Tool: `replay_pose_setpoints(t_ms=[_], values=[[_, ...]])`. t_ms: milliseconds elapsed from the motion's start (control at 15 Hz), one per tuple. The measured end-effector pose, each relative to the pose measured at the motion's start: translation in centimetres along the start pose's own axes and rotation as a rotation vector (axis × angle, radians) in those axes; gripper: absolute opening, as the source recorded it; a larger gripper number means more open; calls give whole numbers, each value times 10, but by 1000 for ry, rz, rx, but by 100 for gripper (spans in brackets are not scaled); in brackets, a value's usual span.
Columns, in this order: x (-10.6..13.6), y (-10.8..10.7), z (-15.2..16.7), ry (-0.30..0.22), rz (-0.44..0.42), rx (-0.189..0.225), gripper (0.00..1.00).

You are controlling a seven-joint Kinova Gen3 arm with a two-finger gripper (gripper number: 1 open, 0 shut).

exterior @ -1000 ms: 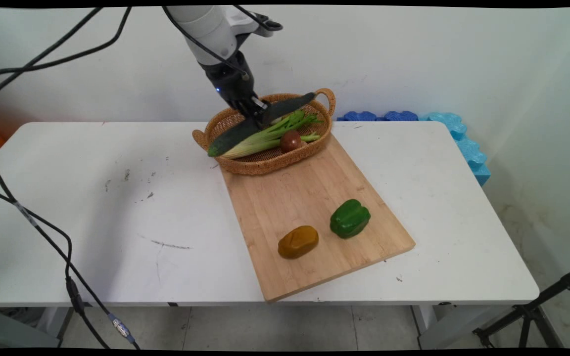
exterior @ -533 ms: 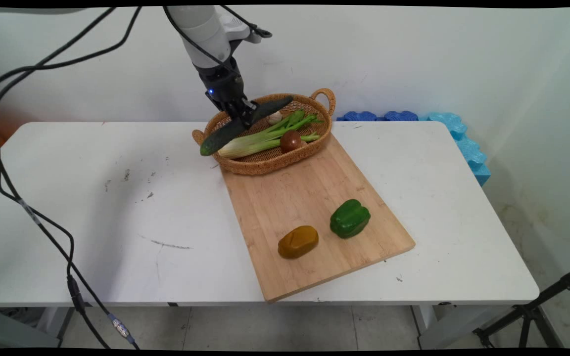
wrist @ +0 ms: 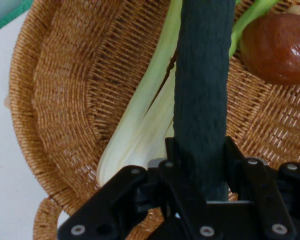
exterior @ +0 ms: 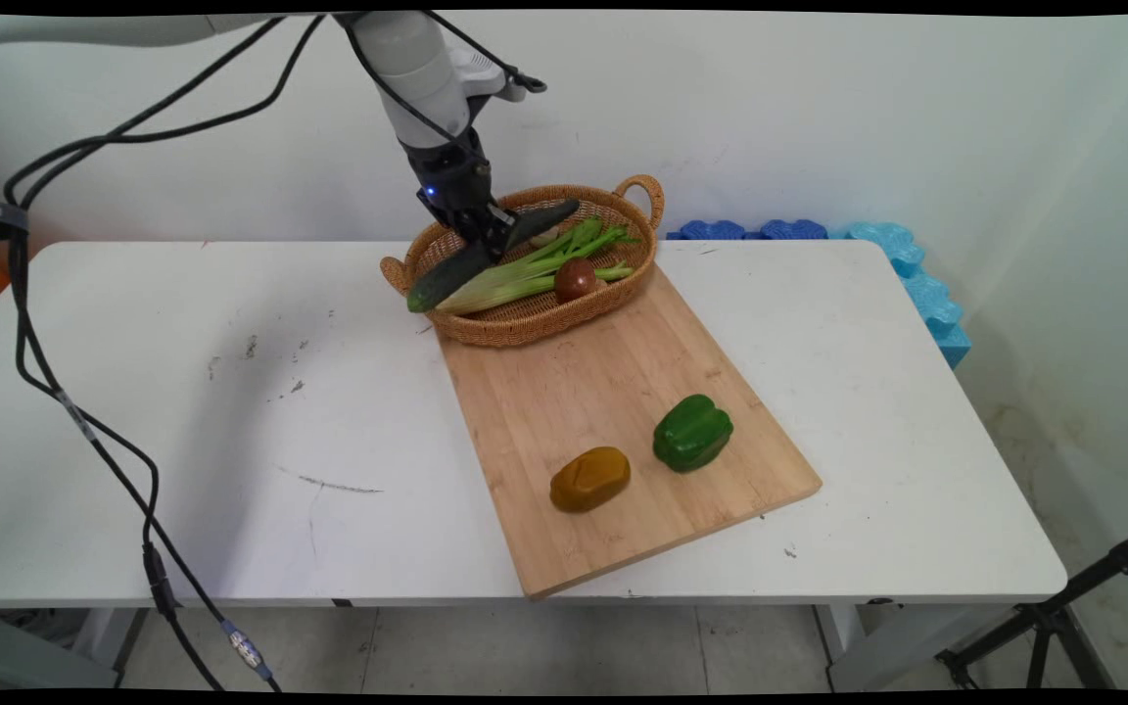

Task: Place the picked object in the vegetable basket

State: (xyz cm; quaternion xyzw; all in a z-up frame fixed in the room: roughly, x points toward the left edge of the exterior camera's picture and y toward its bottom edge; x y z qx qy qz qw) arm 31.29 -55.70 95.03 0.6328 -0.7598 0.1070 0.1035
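Since the earlier frame the gripper [exterior: 497,238], clamped mid-length on the cucumber [exterior: 486,255], has lowered toward the basket [exterior: 525,318]; the cucumber appears stiff, moderately heavy, best gripped centrally.

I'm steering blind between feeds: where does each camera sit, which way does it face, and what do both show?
Main view: fixed above the table's near side, looking across to the wall; the arm and gripper enter from upper left.
Hand view: on the hand, looking along the gripper into the basket; its black linkage fills the bottom.
Both show the cucumber in the jaws, the celery and the basket.
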Motion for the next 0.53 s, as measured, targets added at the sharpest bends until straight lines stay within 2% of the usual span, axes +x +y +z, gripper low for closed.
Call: replay_pose_setpoints(t_ms=[133, 200, 533], values=[[2, 1, 4, -1, 1, -2, 0], [2, 2, 6, 0, 2, -4, 100], [6, 12, 3, 30, 25, -34, 100]])
